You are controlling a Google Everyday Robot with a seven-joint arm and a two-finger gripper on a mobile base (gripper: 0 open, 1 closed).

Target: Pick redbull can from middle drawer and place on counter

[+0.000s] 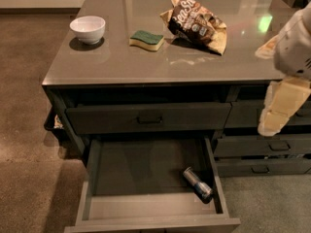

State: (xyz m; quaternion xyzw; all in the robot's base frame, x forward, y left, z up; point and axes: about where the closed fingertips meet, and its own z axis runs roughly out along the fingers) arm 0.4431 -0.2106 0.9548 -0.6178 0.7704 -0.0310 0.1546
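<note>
Redbull can (198, 184): lying on its side, front right of the open middle drawer (141, 169).
Gripper (277, 113): at the right, beside the counter (136, 57) edge, well apart from the can; fully open.

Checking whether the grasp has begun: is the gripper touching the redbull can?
Apart. The camera view shows the gripper at the right edge, beside the counter, while the redbull can lies down in the middle drawer.

Snack bag (194, 24): "SeaS…" partly legible. Pincer (272, 123) at right edge, beside counter (121, 62).
</note>
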